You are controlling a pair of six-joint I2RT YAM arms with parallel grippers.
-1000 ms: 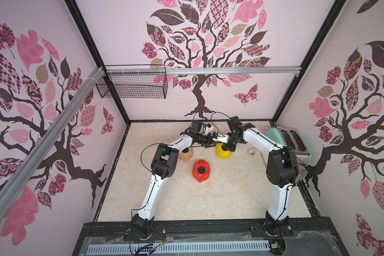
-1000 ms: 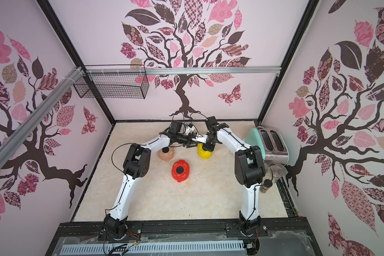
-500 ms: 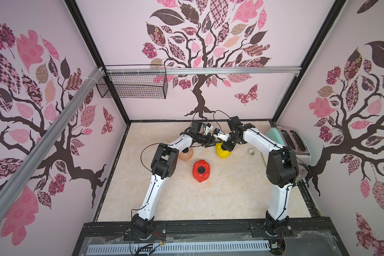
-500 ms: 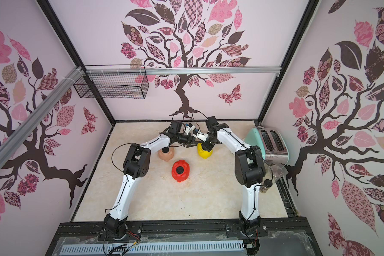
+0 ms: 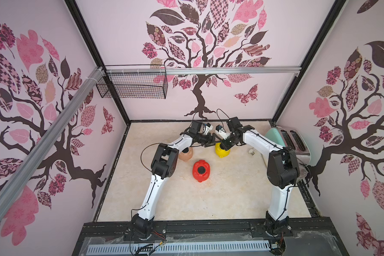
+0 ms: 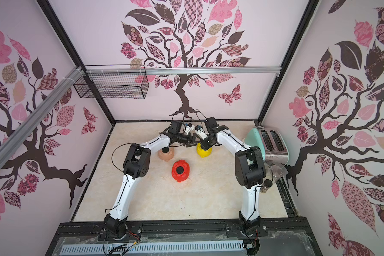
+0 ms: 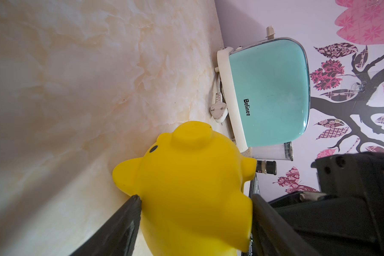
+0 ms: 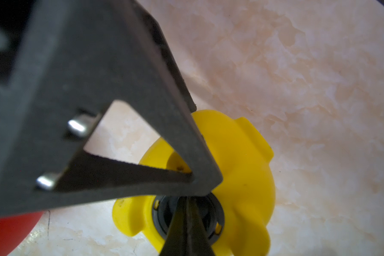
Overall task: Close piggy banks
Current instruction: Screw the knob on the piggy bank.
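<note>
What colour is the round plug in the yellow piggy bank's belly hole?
The plug in the yellow piggy bank is black, clearest in the right wrist view.

Bright, soft, even light, faint shadows; both top views bend at edges; right pincer [image 8: 186, 205] is blurred.

The left arm [image 5: 164, 159] and right arm [image 5: 282, 168] are seen stretched forward and bent inward, so that their wrists nearly meet. The left gripper [image 7: 195, 197] is clamped on either side of the yellow piggy bank [image 7: 186, 168]. The right gripper [image 8: 186, 200] is seen closed tight, tips angled downward.
</note>
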